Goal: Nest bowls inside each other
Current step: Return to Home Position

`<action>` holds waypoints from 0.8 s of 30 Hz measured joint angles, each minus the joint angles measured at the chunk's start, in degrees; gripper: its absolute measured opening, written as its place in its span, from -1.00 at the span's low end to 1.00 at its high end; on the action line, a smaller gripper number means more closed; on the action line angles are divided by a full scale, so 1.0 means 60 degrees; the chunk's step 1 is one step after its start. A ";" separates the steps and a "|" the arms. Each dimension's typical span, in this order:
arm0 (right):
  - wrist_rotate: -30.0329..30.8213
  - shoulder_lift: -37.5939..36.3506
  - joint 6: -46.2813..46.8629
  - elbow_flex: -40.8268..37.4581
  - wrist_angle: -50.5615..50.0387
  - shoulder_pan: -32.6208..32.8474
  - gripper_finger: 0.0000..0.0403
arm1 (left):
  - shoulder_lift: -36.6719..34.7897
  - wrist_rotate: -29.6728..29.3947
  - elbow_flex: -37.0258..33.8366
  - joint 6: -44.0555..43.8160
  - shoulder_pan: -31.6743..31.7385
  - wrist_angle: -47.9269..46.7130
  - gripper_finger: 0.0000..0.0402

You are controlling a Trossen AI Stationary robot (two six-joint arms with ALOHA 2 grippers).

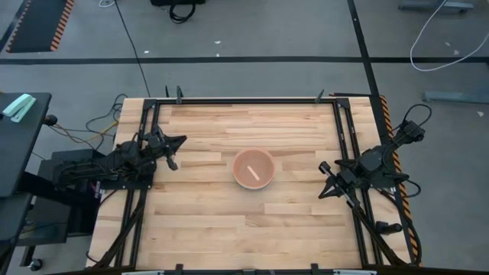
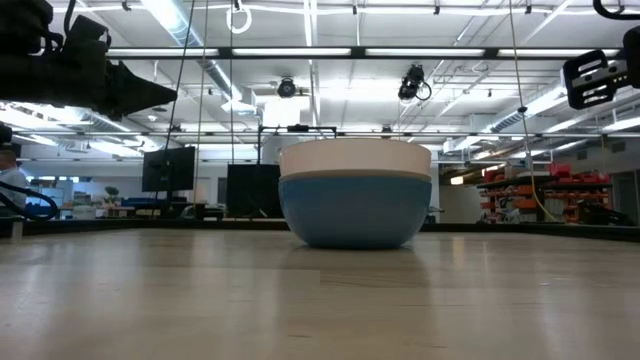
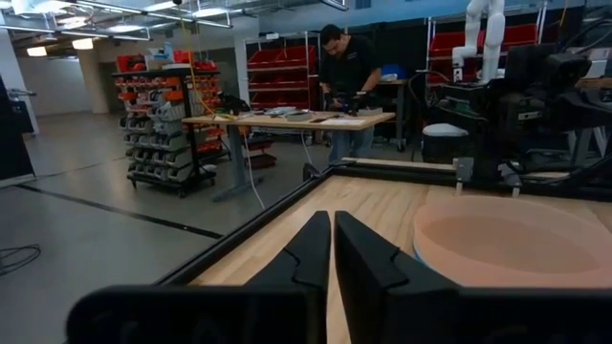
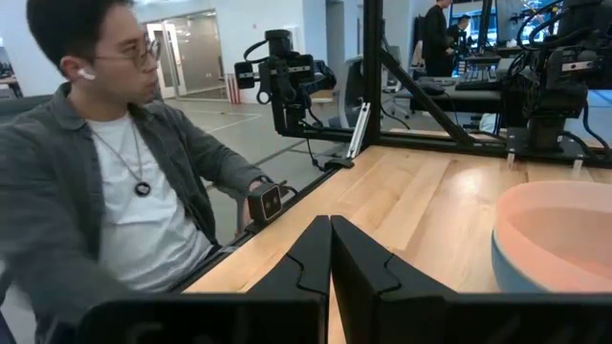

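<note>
Since the nested bowls [image 1: 253, 168] already sit as one stack, pink-orange on top and the blue bowl [image 2: 350, 215] at the bottom, nothing remains to be done: the left gripper [image 3: 332, 225] and right gripper [image 4: 330, 227], both clenched on nothing either side of the stack, are already pulled back, well clear of it

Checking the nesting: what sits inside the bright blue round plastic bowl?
A translucent pink-orange plastic bowl fills the blue bowl, its rim standing higher. Anything beneath it, such as a third bowl, is covered.
</note>
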 joint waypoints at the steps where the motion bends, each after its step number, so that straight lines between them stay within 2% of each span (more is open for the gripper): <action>1: 0.0000 0.0000 0.0000 0.0001 0.0000 0.0002 -0.91 | 0.0000 0.0000 0.0000 -0.0007 0.0000 0.0003 -0.88; 13: 0.0000 0.0000 0.0000 0.0004 0.0000 0.0001 -0.91 | 0.0000 0.0004 0.0000 -0.0007 0.0000 0.0051 -0.82; 24: 0.0000 0.0000 0.0000 0.0004 0.0002 0.0000 -0.91 | 0.0000 0.0004 0.0000 -0.0003 0.0000 0.0056 -0.88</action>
